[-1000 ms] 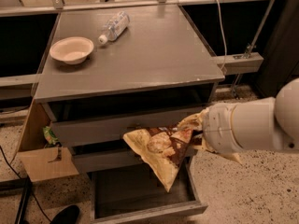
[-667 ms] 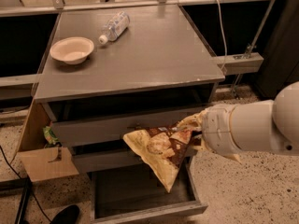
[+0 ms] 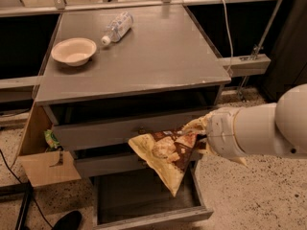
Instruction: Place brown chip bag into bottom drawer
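The brown chip bag [image 3: 165, 153], crumpled brown and yellow foil, hangs in the air in front of the cabinet's drawers, its tip pointing down over the open bottom drawer [image 3: 144, 200]. My gripper [image 3: 200, 139] holds the bag by its right end; the white arm comes in from the right. The fingers are hidden behind the bag and the wrist. The bottom drawer is pulled out, and its dark floor shows bare below the bag.
A grey cabinet top [image 3: 158, 56] carries a pale bowl [image 3: 74, 51] and a lying plastic bottle [image 3: 116, 28]. Two upper drawers [image 3: 96, 133] are shut. A cardboard box [image 3: 45, 164] with a small green packet [image 3: 52, 139] stands at the left. Speckled floor lies around.
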Robot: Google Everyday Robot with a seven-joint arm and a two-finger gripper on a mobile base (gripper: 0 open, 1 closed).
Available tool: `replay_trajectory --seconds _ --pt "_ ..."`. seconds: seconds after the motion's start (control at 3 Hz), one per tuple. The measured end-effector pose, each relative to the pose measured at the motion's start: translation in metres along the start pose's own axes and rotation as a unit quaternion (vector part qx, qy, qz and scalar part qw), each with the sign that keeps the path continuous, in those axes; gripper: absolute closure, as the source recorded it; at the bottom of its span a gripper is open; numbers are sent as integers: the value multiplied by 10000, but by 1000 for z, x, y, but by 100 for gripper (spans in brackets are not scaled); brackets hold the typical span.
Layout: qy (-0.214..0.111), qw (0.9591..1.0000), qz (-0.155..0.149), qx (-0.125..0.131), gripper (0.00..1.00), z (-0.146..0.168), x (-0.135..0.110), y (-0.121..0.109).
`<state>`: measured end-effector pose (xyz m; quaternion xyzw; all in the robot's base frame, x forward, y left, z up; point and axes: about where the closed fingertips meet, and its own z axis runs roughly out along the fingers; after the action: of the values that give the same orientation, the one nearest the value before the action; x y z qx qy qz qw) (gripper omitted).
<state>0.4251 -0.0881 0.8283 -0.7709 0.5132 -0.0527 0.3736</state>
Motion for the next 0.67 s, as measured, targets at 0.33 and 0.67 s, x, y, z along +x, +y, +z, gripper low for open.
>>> replay_trajectory --seconds 0.33,0.67 --pt "33 10000 19 -4 100 18 15 9" --pt "97 9999 23 26 100 44 32 24"
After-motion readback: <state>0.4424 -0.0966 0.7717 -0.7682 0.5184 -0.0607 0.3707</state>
